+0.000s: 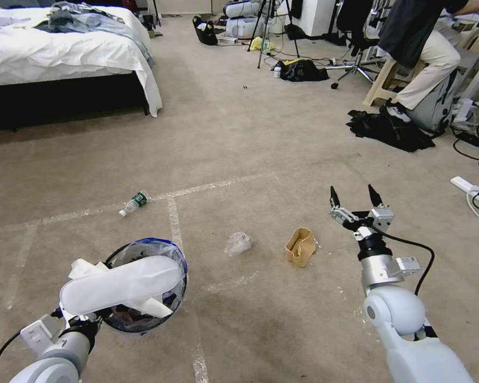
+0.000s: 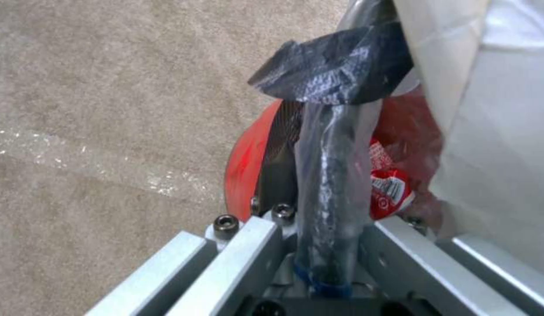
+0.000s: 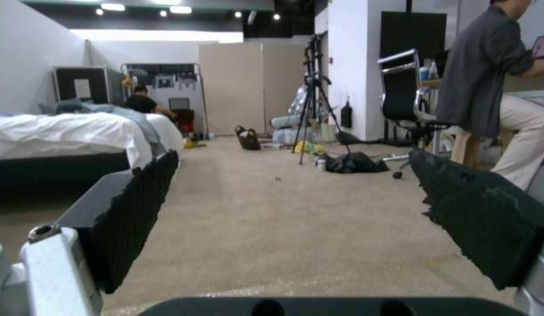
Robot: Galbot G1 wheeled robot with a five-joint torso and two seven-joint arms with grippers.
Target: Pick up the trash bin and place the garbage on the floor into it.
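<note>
On carpet, head view: trash bin (image 1: 143, 287) held low at left by left claw (image 1: 82, 319); brown cardboard piece (image 1: 300, 247), crumpled plastic (image 1: 238, 243), bottle (image 1: 134, 202) lie ahead, likely light, crushable; take cardboard by upright edge. Right claw (image 1: 355, 198) spread, empty. Left wrist view: claw clamps bin's bagged rim (image 2: 330, 184); film probably slippery. Right wrist view: pads (image 3: 137, 210) apart above floor (image 3: 295, 228).

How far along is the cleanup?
Done: the bin is picked up; the left tool is clamped on its rim, and red wrappers already lie inside. In hand: the right tool is open and empty, well above the carpet past the cardboard piece. Left on the floor: the cardboard, a clear crumpled wrapper and the bottle.
</note>
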